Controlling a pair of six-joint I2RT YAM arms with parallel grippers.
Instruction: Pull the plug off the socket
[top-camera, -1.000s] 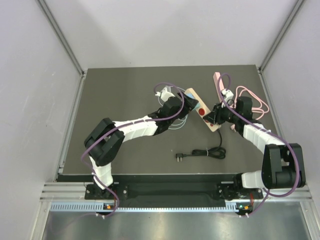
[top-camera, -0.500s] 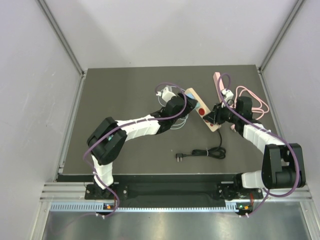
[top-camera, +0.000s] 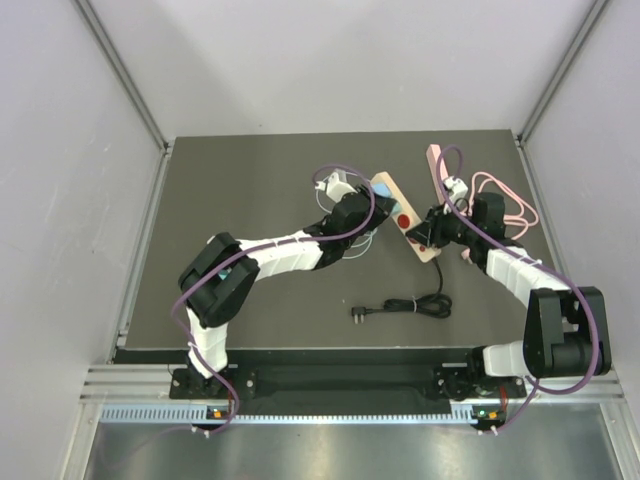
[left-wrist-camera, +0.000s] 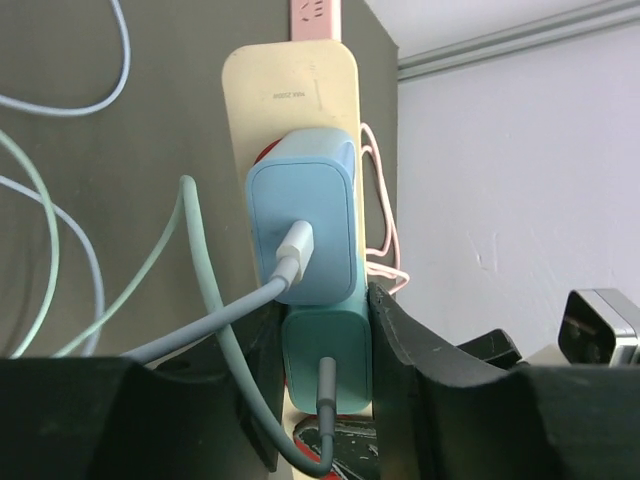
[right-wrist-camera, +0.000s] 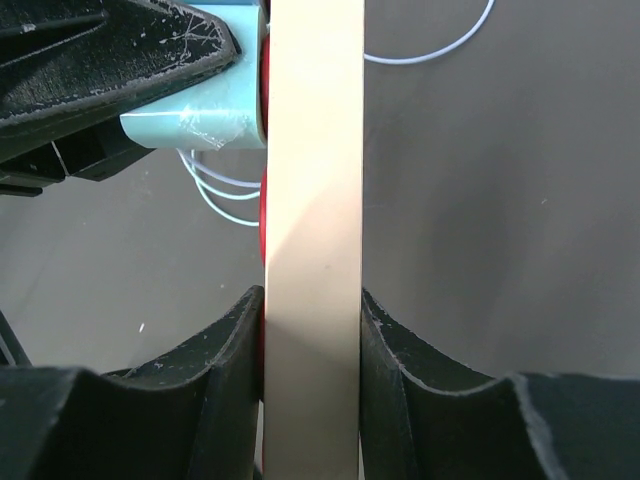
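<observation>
A cream power strip (top-camera: 412, 232) with red switches lies slanted on the dark table. A light blue plug (left-wrist-camera: 300, 225) and a teal plug (left-wrist-camera: 328, 350) sit in it side by side. My left gripper (left-wrist-camera: 325, 345) is shut on the teal plug, one finger on each side; in the top view the gripper (top-camera: 376, 213) covers that plug. My right gripper (right-wrist-camera: 312, 335) is shut on the near end of the strip (right-wrist-camera: 312, 180), seen in the top view at the strip's lower end (top-camera: 428, 242). The teal plug (right-wrist-camera: 195, 115) shows at the upper left of the right wrist view.
A pink power strip (top-camera: 437, 163) with a looped pink cable (top-camera: 512, 207) lies at the back right. A coiled black cable with a plug (top-camera: 405, 306) lies in front of the strip. Pale cable loops (top-camera: 350, 248) trail left of it.
My left arm has shifted slightly right and forward along the strip, onto the teal plug. The right gripper and the strip have not moved.
</observation>
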